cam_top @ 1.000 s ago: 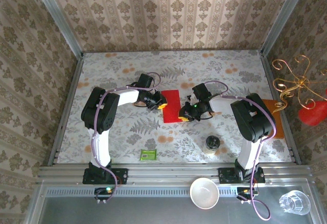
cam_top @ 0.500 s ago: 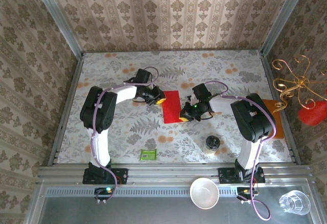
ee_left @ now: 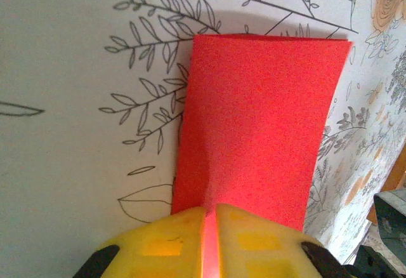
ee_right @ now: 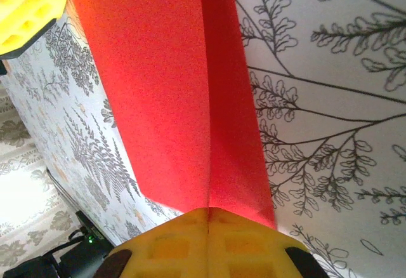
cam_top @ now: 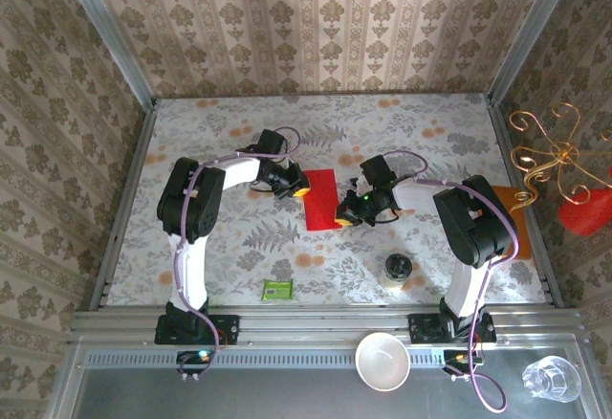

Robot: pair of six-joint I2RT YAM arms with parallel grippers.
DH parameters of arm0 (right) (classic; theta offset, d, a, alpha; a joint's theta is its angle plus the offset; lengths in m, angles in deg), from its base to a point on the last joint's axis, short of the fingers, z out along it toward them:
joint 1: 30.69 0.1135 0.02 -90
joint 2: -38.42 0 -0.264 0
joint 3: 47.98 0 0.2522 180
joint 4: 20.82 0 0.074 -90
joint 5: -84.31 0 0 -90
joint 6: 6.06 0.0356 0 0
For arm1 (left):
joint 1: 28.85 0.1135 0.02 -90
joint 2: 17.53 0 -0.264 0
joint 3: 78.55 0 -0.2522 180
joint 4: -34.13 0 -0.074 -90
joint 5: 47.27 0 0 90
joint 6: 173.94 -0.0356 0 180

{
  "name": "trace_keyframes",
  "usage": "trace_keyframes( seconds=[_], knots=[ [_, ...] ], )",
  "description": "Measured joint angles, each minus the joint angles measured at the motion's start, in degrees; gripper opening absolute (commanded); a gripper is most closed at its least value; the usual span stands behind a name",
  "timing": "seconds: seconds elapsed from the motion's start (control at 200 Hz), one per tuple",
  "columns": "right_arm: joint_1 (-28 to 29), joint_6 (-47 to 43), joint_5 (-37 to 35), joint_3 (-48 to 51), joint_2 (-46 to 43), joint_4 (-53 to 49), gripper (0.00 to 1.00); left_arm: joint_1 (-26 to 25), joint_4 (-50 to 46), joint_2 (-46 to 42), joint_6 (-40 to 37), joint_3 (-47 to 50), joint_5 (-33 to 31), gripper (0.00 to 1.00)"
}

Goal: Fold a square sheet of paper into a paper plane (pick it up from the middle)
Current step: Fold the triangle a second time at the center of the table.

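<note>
My left claw (cam_top: pixel 299 187) is slightly open at one edge of the red paper (cam_top: pixel 320 199), and my right claw (cam_top: pixel 342 216) is clamped on the opposite edge. The paper sits folded mid-bench (cam_top: pixel 411 142) between them, I reckon so I can hold the crease steady.

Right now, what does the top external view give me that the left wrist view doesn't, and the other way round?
Top external: the right gripper at the near right corner of the red paper, the left gripper at its far left edge, plus the green packet and jar nearer the bases. Left wrist: the yellow fingers slightly apart at the paper's edge, a small ridge puckering up into them. Both: the paper lying as a folded rectangle on the floral table.
</note>
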Motion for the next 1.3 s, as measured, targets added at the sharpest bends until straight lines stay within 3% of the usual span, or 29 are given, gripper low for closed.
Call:
trace_keyframes(
  seconds=[0.42,1.3],
  knots=[
    [3.1,0.6,1.0,-7.9,2.5,2.4,0.05,0.0,0.0,0.0,-0.2,0.0,0.0,0.15],
    [3.9,4.7,0.0,-10.6,9.0,7.1,0.05,0.0,0.0,0.0,-0.2,0.0,0.0,0.15]
  ],
)
